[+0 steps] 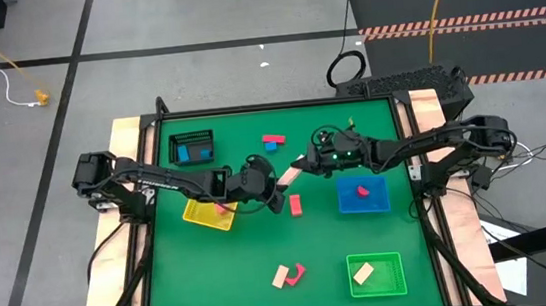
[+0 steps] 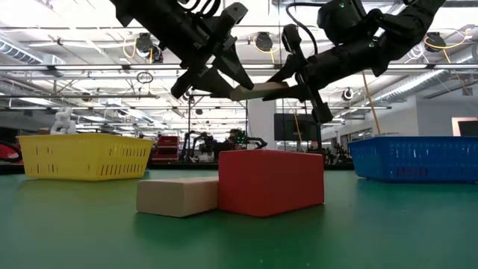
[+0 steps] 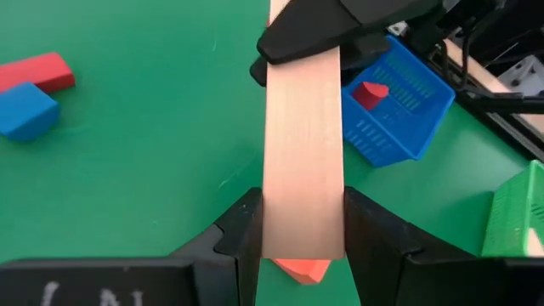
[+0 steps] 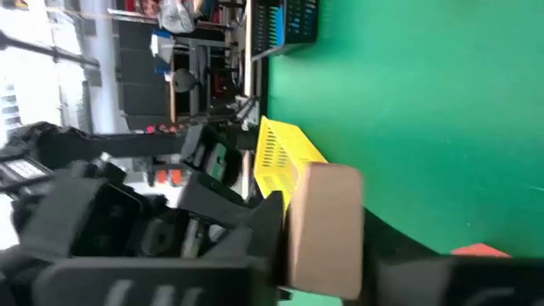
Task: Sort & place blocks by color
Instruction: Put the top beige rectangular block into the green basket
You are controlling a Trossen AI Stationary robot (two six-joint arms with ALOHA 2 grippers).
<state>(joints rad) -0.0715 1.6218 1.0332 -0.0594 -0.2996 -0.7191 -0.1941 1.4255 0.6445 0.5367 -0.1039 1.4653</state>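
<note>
A pale tan bar block hangs in the air over the table's middle, held at both ends. My left gripper is shut on its left end and my right gripper is shut on its right end. In the low view the bar spans level between the two grippers, high above a tan block and a red block that rest on the mat. A red block lies on the mat below the bar. My left gripper pinches the bar's near end between its two fingers, on the two long side faces. The fingers slant downward from the table's left and lie along the bar. The bar is lifted clear of the mat. My right gripper pinches the bar's other end between its two fingers, coming from the table's right, nearly level. In its own wrist view the bar's end face stands between the dark fingers. The bar stays clear of the mat.
A black tray with a blue block is at the far left, a yellow tray under my left arm, a blue tray with a red block on the right, a green tray near right. Loose blocks lie between.
</note>
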